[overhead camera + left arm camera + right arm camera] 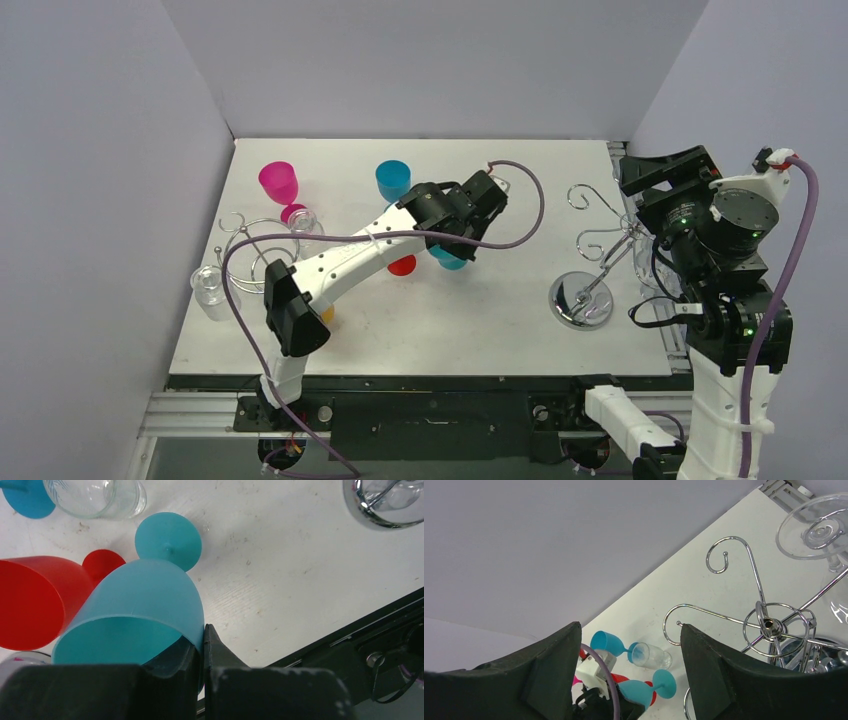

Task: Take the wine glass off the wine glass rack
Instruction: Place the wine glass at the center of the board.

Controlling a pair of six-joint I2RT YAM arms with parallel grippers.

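Teal wine glass, rim pinched tight in the left gripper; only its wrist view shows that. Right gripper gapes empty beside the rack.

- A robotics lab test cell, not a home: plain grey walls boxed in a scuffed white table on three sides.
- The left arm and right arm stood mounted on a metal rail at the near edge, a purple cable looping loose.
- Props stood in for housewares: a teal goblet and a chrome wine glass rack.
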